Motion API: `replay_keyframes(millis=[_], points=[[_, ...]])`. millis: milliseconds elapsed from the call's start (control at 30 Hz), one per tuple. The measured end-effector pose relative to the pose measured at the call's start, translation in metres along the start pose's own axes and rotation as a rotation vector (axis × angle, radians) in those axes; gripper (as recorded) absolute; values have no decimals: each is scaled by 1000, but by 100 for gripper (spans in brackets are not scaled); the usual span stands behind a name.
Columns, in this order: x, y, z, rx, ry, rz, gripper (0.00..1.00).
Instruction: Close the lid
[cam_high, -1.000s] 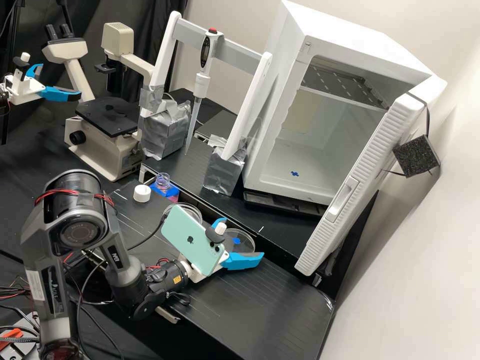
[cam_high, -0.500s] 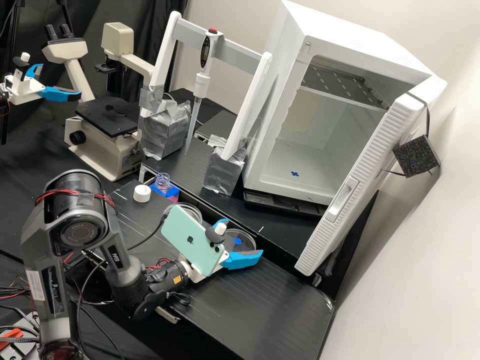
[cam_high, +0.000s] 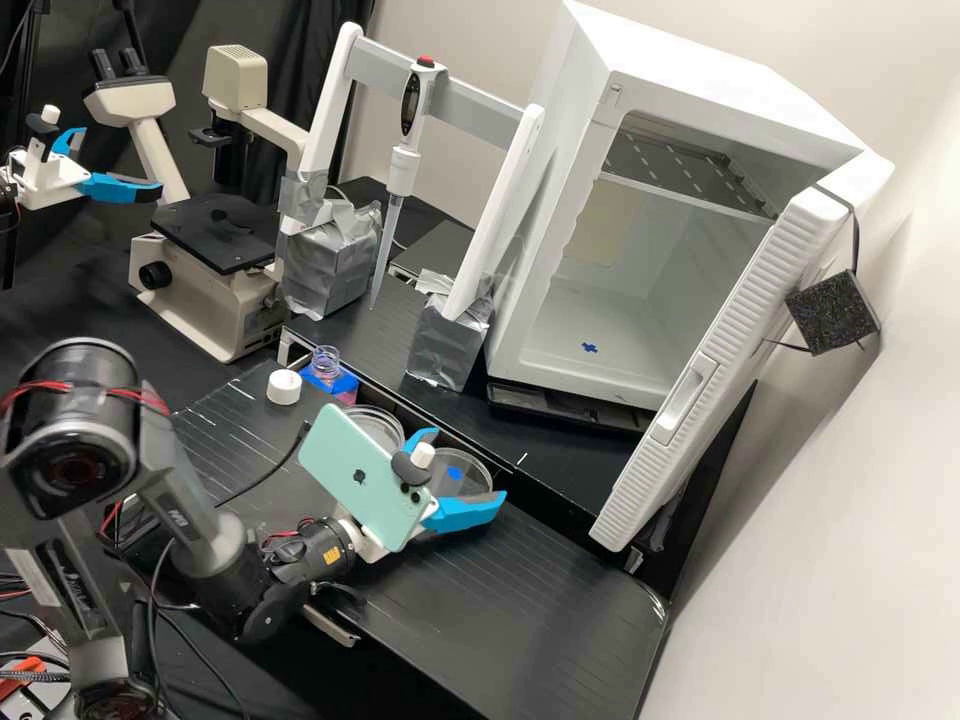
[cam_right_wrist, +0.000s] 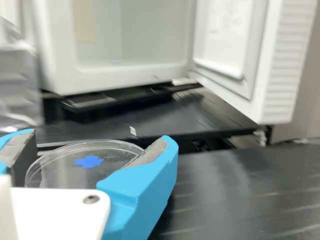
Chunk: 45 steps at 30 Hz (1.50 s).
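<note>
Largest, an open-doored white cabinet (cam_high: 545, 230) stands behind the bench; next, a beige microscope (cam_high: 200, 300). The gripper (cam_high: 468, 463) is clamped on opposite edges of the blue-marked clear lid (cam_right_wrist: 65, 171), near a clear round dish (cam_high: 389, 426). An uncapped bottle (cam_high: 325, 361) and white cap (cam_high: 284, 387) stand side by side.

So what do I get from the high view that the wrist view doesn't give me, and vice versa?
High view: the microscope, the pipette hung upright in its stand, the bottle with its white cap off beside it, the pale green phone, and the other clear dish partly behind that phone.

Wrist view: the inner face of the cabinet door, and the gripper's grey pads up close.

Both: the gripper, the clear lid with its blue mark between the fingers, and the white cabinet standing open.
</note>
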<state>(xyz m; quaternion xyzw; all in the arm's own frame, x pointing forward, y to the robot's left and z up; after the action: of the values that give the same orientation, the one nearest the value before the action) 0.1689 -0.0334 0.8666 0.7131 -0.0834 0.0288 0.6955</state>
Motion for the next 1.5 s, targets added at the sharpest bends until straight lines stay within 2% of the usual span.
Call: replay_keyframes(millis=[133, 233, 333, 567, 700, 767, 900, 1067, 1267, 1333, 1500], points=[[-13, 0, -15, -1, 68, 6, 0], [-19, -1, -22, 4, 94, 14, 0], [-23, -1, -28, -11, 125, 22, 0], [-22, -13, -44, -37, 224, -44, 0], [-22, -18, -48, -34, 255, -78, 0], [-22, -20, -50, -45, 270, -100, 0], [-25, -25, -55, -89, 316, -153, 0], [-29, -28, -57, -140, 345, -206, 0], [-34, -33, -56, -172, 360, -276, 0], [-34, -33, -56, -176, 360, -287, 0], [-30, -37, -49, -160, 334, -315, 0]])
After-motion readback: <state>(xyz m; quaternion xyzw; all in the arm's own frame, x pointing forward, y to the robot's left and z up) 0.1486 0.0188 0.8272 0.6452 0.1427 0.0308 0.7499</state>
